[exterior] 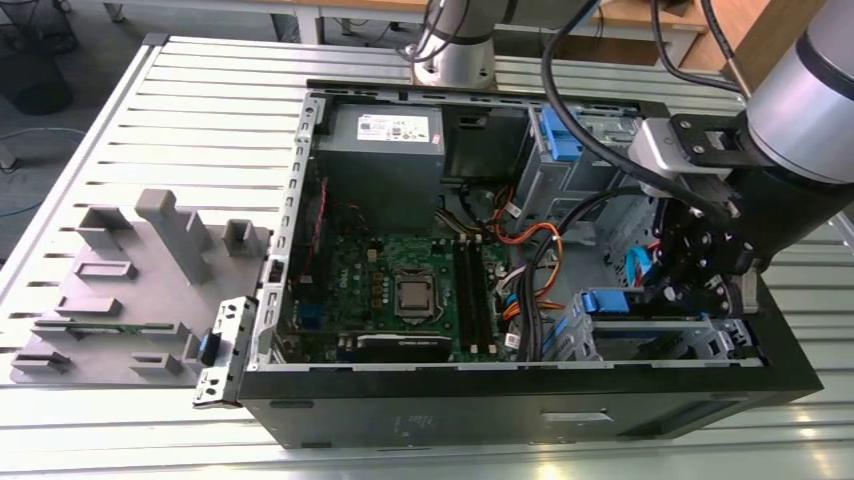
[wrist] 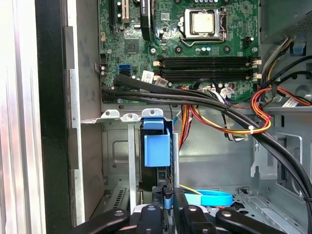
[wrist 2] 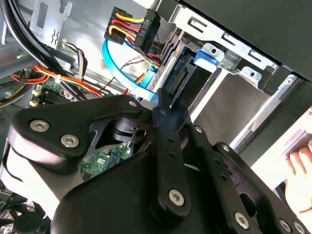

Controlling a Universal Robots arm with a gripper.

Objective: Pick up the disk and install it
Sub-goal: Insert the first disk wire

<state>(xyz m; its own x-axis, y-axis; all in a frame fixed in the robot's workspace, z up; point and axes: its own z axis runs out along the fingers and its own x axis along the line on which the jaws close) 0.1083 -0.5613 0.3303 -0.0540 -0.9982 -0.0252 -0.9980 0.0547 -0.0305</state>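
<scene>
The disk (wrist: 156,146) stands on edge in the drive cage (exterior: 667,345) at the open computer case's corner on the exterior view's right, its blue bracket (exterior: 607,302) facing out. In the second wrist view the disk's connector end (wrist 2: 181,78) sits just past my fingertips. My gripper (wrist: 168,207) reaches down into the cage, fingers drawn close together on the disk's narrow edge (wrist 2: 162,105). In the exterior view the gripper (exterior: 687,300) hangs low beside the cage, under the grey arm.
The motherboard (wrist: 195,48) lies beside the cage. Black and coloured cable bundles (wrist: 234,117) and a blue flat cable (wrist 2: 114,68) run close to the fingers. A grey power supply (exterior: 387,130) sits at the back. A grey moulded fixture (exterior: 134,280) lies at the exterior view's left. A hand (wrist 2: 300,163) shows outside the case.
</scene>
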